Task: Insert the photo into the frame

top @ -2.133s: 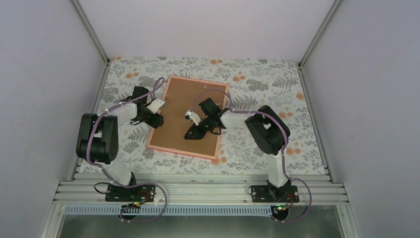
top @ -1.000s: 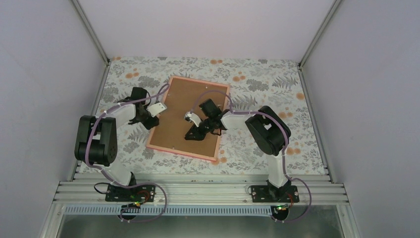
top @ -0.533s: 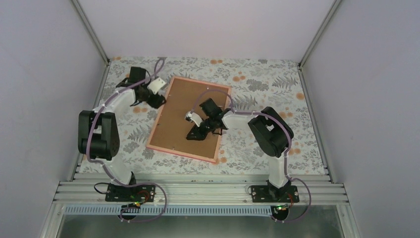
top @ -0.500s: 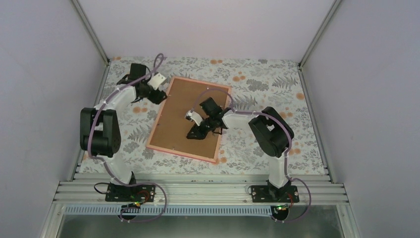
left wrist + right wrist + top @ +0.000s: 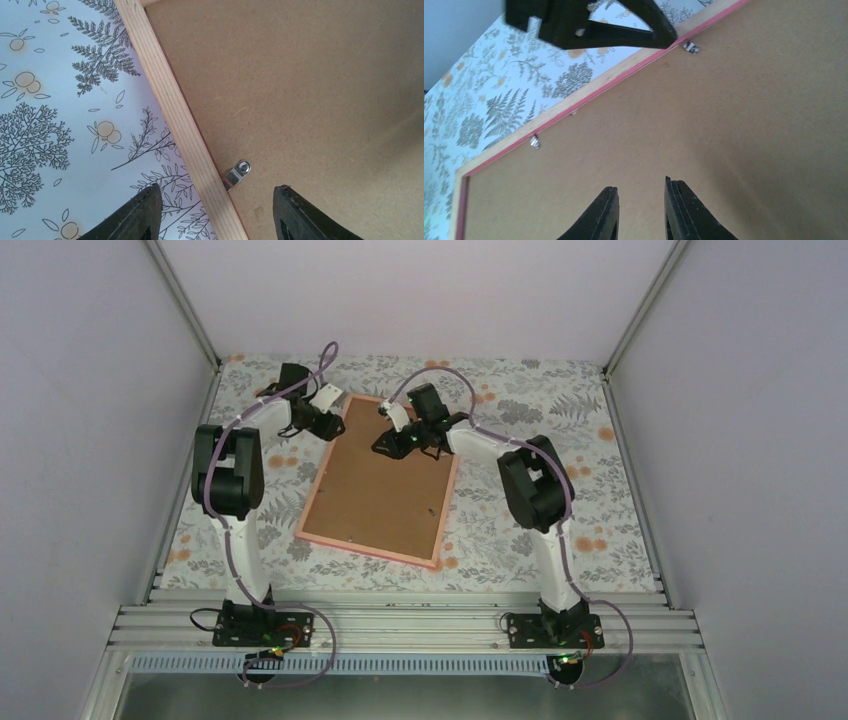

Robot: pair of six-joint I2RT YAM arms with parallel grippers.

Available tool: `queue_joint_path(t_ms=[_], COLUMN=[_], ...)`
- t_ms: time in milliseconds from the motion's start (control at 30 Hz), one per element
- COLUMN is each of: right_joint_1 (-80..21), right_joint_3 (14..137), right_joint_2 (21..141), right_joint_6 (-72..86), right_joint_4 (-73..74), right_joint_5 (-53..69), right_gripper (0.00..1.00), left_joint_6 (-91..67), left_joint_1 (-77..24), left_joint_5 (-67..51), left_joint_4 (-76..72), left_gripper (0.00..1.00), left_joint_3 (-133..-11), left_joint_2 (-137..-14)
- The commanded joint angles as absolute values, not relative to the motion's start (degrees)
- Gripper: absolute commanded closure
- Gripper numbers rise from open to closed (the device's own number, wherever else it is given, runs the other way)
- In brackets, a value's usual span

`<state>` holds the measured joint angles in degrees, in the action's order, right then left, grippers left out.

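Top camera — high, near side, looking down over whole tabletop (image 5: 600, 500). Wrist cameras — close above frame (image 5: 367, 550) far end, overlapping there.

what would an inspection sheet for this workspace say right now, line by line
surface: floral cloth covers the table, lying flat
job's things: frame lies face down, brown backing board filling it; metal clip on its rail; photo not in view
clutter: nothing seen
pincers: left pincer open, straddling the frame rail beside the clip; right pincer over the board, jaws narrowly apart, holding nothing
cables: purple cables loop along both arms
surroundings: plain pale walls; metal rail at the near edge
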<state>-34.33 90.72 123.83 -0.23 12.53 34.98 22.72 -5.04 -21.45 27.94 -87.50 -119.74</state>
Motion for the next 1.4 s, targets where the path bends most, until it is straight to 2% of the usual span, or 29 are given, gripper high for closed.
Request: queue_joint_path(t_ms=[0, 200, 300, 400, 600, 733, 833, 900, 967, 1100, 1267, 1367], right_joint_1=[-35.0, -35.6, -35.9, -35.9, -35.9, -35.4, -34.6, -33.5, -32.2, -29.0, -25.6, -23.5], right_joint_3=[97.0, 100.8, 98.0, 94.7, 91.0, 91.9, 93.4, 93.2, 92.5, 90.4, 89.1, 91.6], right_joint_2=[129.9, 134.9, 135.0, 134.4, 132.9, 131.4, 128.4, 125.5, 122.5, 118.6, 117.3, 118.5], right_joint_6=[1.9, 1.9, 0.9, -0.2, -1.5, -1.7, -2.5, -3.4, -5.1, -9.2, -10.1, -9.7], right_joint_4=[13.8, 13.6, 12.5, 11.7, 11.1, 12.1, 14.8, 16.6, 19.3, 25.0, 27.2, 26.5], right_joint_5=[33.4, 33.6, 32.6, 31.7, 31.3, 31.5, 31.5, 31.4, 31.4, 29.6, 23.6, 22.5], right_gripper=[0.76, 0.75, 0.76, 0.76, 0.76, 0.76, 0.74, 0.70, 0.63, 0.51, 0.46, 0.37], left_joint_6=[25.3, 25.2, 23.5, 21.7, 20.8, 20.4, 19.7, 20.7, 22.8, 28.6, 31.5, 31.1], left_joint_1=[-5.6, -6.9, -7.2, -7.2, -7.4, -7.5, -7.5, -7.7, -8.2, -10.8, -14.9, -16.6], left_joint_5=[-19.1, -14.3, -12.1, -10.2, -11.9, -13.6, -14.9, -16.6, -17.9, -17.6, -18.5, -21.1], left_joint_4=[26.3, 23.1, 21.6, 20.4, 21.5, 21.5, 20.5, 19.6, 19.0, 18.4, 17.8, 18.2], left_gripper=[0.45, 0.53, 0.57, 0.65, 0.76, 0.72, 0.63, 0.56, 0.53, 0.53, 0.56, 0.58], left_joint_3=[-85.6, -82.1, -81.8, -82.6, -85.2, -84.1, -82.0, -80.4, -78.9, -74.5, -70.4, -70.3], left_joint_2=[-119.3, -119.2, -119.8, -120.7, -122.7, -120.7, -116.8, -114.0, -111.4, -107.1, -105.5, -106.4])
